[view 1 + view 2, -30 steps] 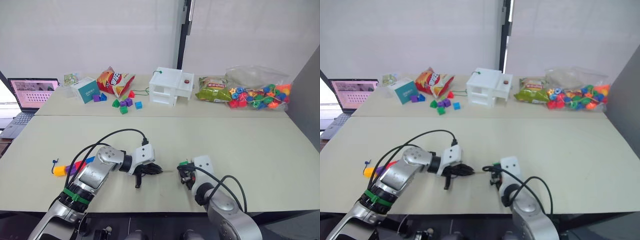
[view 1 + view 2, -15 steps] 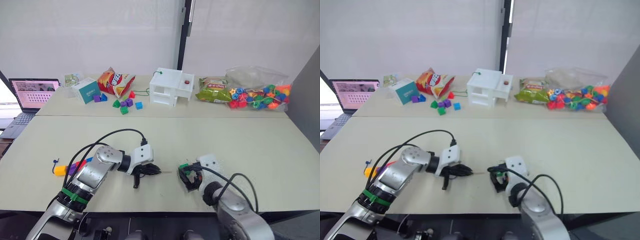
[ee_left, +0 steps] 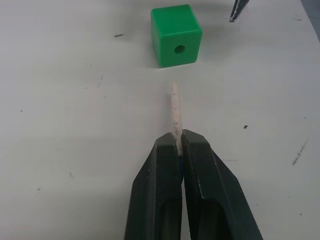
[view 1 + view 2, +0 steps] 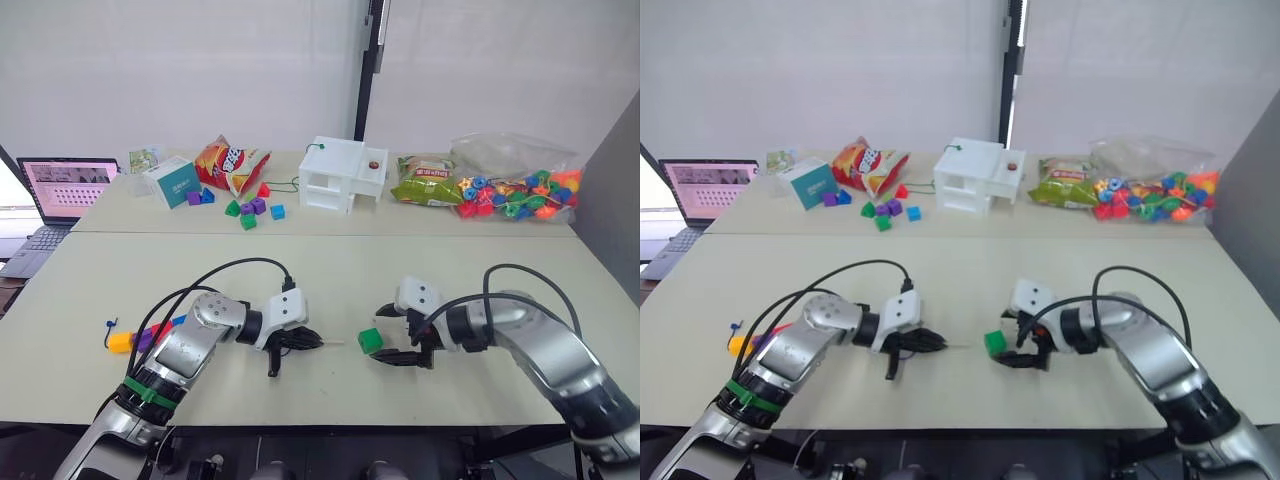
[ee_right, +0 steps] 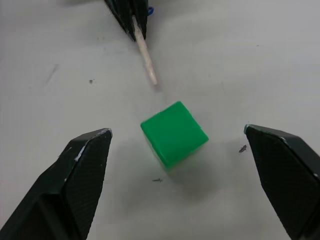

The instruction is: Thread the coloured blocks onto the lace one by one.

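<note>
Released from the right gripper point(image 5: 180, 145), the green block point(image 4: 370, 341) now sits on the table point(image 4: 300, 270), fingers spread wide around it. Left gripper point(image 3: 178, 145) pinches the lace tip point(image 3: 175, 107), aimed at the block's hole at 12 o'clock; nothing lies between.

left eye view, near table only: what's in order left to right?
threaded blocks → left hand, shut on the lace's pale tip → green block → right hand, open around the block without touching it
</note>
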Robot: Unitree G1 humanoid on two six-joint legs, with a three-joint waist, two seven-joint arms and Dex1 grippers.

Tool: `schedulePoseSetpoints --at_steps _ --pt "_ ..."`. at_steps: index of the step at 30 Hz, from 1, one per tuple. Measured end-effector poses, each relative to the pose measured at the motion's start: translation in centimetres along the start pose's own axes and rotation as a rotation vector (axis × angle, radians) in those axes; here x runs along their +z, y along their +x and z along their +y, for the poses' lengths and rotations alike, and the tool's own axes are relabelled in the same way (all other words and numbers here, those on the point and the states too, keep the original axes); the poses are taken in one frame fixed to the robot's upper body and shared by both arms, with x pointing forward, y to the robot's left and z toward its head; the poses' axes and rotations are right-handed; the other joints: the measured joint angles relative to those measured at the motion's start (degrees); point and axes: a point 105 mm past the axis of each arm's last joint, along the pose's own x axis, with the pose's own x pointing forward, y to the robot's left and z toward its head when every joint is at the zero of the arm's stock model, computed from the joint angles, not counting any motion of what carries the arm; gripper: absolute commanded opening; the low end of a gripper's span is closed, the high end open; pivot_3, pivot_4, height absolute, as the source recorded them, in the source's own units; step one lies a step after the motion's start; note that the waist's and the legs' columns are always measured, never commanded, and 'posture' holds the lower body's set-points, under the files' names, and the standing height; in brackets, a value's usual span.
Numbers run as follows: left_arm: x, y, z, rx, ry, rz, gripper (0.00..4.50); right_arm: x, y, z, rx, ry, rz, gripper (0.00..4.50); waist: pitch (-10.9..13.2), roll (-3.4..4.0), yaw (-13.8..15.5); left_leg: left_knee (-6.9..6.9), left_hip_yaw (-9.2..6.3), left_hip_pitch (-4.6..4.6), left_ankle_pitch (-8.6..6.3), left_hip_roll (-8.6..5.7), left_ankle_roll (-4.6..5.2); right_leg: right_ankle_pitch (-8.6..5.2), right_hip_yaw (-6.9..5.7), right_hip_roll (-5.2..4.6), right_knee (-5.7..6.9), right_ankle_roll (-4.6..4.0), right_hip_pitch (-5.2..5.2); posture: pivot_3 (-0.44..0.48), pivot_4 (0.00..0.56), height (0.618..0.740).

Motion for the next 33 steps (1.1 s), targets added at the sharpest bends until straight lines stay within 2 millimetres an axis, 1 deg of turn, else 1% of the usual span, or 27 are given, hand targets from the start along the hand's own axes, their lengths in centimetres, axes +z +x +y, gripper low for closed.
schedulePoseSetpoints --at_steps 2,3,8,12,15,22,29,33 --pt "0.0 0.0 -0.2 -0.002 0.001 -0.001 0.00 -0.7 0.4 -0.4 0.040 -0.029 0.019 4.48 0.00 0.00 0.16 0.01 0.00 -0.03 0.00 -0.01 0.01 0.00 0.00 -0.03 -0.01 0.00 0.00 0.000 0.150 0.740" --pt "0.0 0.1 -0.2 -0.003 -0.003 0.001 0.00 -1.1 0.8 -0.4 0.064 -0.035 0.027 4.24 0.00 0.00 0.24 0.02 0.00 -0.04 -0.01 -0.02 0.01 0.01 0.00 -0.06 0.00 0.01 -0.01 0.000 0.150 0.740" --pt "0.1 0.1 -0.2 0.003 -0.007 0.003 0.00 -1.6 1.9 -0.7 0.099 -0.042 0.009 2.64 0.00 0.00 0.47 0.02 -0.01 -0.05 -0.01 -0.02 0.01 0.01 0.00 -0.08 0.02 0.01 -0.03 0.000 0.150 0.740" --pt "0.5 0.1 -0.4 0.005 0.000 0.002 0.00 -1.5 2.1 -0.6 0.095 -0.040 -0.012 1.23 0.00 0.00 0.59 0.02 -0.02 -0.04 -0.01 -0.02 0.00 0.01 0.02 -0.10 0.05 0.01 -0.03 0.000 0.150 0.740" --pt "0.8 0.3 -0.4 0.025 -0.009 0.007 0.00 -1.7 2.0 -0.5 0.060 -0.012 -0.029 1.19 0.00 0.00 0.84 0.03 -0.03 -0.05 -0.01 -0.02 0.00 0.01 0.02 -0.12 0.08 0.01 -0.04 0.000 0.150 0.740" --pt "1.2 1.0 0.0 0.080 0.009 0.053 0.00 -1.4 2.3 0.6 0.009 0.033 -0.041 1.19 0.00 0.00 1.12 0.02 -0.03 -0.02 -0.01 -0.04 0.00 0.01 0.04 -0.10 0.10 0.01 -0.04 0.000 0.150 0.740" --pt "1.2 1.6 -0.4 0.055 0.013 0.061 0.00 -1.2 2.4 0.9 -0.007 0.032 -0.027 1.19 0.00 0.00 1.13 0.03 -0.02 -0.02 -0.01 -0.04 0.00 0.01 0.04 -0.10 0.09 0.01 -0.04 0.000 0.150 0.740" --pt "1.7 1.8 -0.3 0.053 0.024 0.052 0.00 -1.2 2.4 0.9 -0.009 0.027 -0.018 1.19 0.00 0.00 1.13 0.03 -0.02 -0.01 -0.01 -0.04 0.00 0.01 0.04 -0.10 0.09 0.01 -0.03 0.000 0.150 0.740"
